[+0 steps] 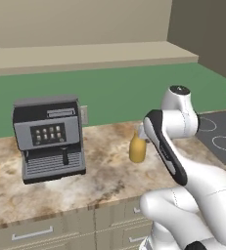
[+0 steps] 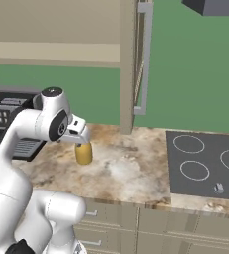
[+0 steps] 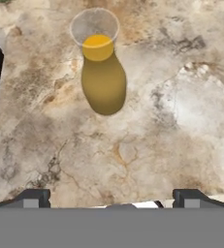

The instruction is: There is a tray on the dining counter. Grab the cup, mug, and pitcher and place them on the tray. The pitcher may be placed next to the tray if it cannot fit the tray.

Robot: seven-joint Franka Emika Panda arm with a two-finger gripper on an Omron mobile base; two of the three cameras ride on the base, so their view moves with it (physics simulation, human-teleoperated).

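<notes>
Marbled counter [image 1: 85,180] with cream drawers, coffee machine [image 1: 48,136] at its left, carries the yellow pitcher [image 3: 103,77] upright, and above it the gripper [image 3: 111,199] hangs with jaws spread wide, empty, touching nothing, pitcher just ahead of its fingertips [image 3: 33,198].
</notes>
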